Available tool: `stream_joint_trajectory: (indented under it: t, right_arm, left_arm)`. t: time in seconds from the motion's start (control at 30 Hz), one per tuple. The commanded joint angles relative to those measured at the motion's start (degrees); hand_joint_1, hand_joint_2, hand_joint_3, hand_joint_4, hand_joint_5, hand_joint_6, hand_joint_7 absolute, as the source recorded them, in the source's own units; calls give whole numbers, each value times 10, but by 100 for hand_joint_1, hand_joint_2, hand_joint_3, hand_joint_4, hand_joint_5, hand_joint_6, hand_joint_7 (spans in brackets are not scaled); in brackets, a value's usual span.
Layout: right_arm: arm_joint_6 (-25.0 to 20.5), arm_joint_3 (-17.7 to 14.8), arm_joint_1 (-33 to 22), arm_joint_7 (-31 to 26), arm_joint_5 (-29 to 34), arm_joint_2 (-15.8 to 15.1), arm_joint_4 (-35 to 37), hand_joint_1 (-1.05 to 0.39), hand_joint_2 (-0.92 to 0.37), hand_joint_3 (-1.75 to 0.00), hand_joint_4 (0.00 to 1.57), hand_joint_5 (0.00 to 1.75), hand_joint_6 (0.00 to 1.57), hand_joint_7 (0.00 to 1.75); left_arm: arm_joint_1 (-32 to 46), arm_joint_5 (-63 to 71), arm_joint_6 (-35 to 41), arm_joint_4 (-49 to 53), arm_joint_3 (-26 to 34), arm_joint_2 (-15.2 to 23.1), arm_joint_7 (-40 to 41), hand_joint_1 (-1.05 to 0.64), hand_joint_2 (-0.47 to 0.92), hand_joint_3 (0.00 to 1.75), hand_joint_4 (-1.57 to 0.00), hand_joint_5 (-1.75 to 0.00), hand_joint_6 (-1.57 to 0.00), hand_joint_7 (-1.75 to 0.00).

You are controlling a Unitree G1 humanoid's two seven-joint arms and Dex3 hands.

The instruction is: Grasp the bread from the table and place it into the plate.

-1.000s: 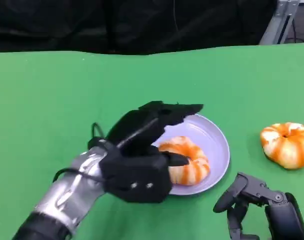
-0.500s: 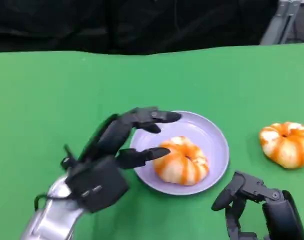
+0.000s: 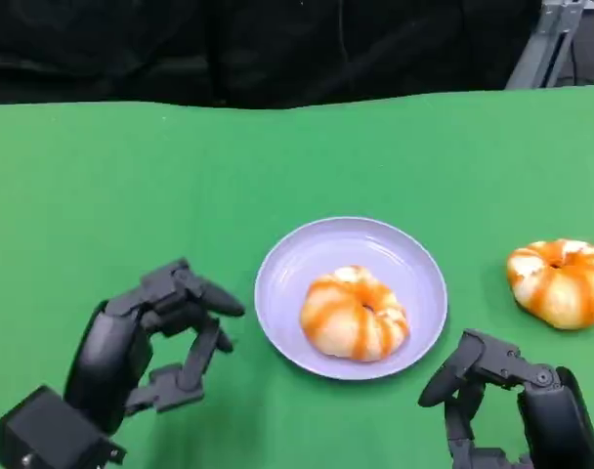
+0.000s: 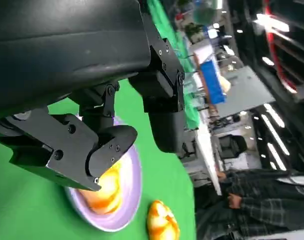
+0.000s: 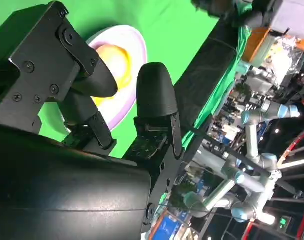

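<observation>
An orange-striped round bread (image 3: 355,314) lies in the lilac plate (image 3: 414,256) at the table's middle; both also show in the left wrist view, bread (image 4: 106,189) on plate (image 4: 129,197), and in the right wrist view, bread (image 5: 114,56) on plate (image 5: 134,42). A second striped bread (image 3: 560,281) sits on the green cloth to the plate's right, seen too as bread (image 4: 162,220). My left hand (image 3: 146,337) hovers left of the plate, fingers closing, holding nothing. My right hand (image 3: 507,401) is at the lower right, empty, fingers loosely curled.
The green table (image 3: 180,176) runs back to a dark curtain. A metal stand (image 3: 546,39) rises at the far right corner. A person in a plaid shirt (image 4: 262,210) sits beyond the table in the left wrist view.
My left hand has drawn back from over the plate to the lower left. The right hand has stayed put.
</observation>
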State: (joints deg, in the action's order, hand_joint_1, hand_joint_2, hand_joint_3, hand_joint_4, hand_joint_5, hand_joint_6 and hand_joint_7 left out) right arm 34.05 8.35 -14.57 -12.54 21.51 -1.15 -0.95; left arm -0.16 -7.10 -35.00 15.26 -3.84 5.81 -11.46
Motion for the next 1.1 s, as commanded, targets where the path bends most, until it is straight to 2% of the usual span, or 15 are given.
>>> stream_joint_trajectory:
  t: [0.03, 0.13, 0.23, 0.4, 0.6, 0.9, 1.1]
  right_arm:
    - [-6, -6, -5, -4, 0, -3, -7, 10, -14, -162, 96, 171, 88, 135]
    - [-26, -5, -10, 8, -15, 1, -20, 8, -14, -162, 97, 172, 88, 136]
    - [-48, -3, -17, 22, -32, 4, -36, 4, -21, -153, 95, 174, 86, 139]
    - [-56, -9, -26, 25, -35, 2, -47, 6, -23, -151, 94, 172, 85, 139]
    - [-36, -19, -37, 13, -49, 8, -31, 9, -27, -146, 92, 169, 87, 137]
    - [-3, -29, -21, 19, -60, -2, 17, 5, -25, -146, 93, 167, 88, 135]
    - [12, -32, -12, 21, -61, -4, 32, 3, -22, -147, 96, 166, 89, 133]
  left_arm:
    - [33, -4, 26, -25, 16, 6, -5, 1, 51, 116, -77, -154, -76, -129]
    - [50, -13, 53, -43, 18, -1, -6, 1, 51, 118, -78, -155, -78, -130]
    - [63, -17, 67, -54, 20, -6, -8, 2, 46, 128, -80, -159, -79, -134]
    - [68, 7, 54, -44, 22, -13, 0, -1, 44, 131, -82, -162, -80, -137]
    - [59, 20, 40, -15, 24, -23, 2, -3, 40, 137, -82, -167, -81, -142]
    - [37, 24, -22, 33, 26, -23, -7, -7, 37, 139, -80, -169, -79, -150]
    - [28, 15, -15, 40, 31, -20, -12, -5, 39, 137, -83, -167, -80, -148]
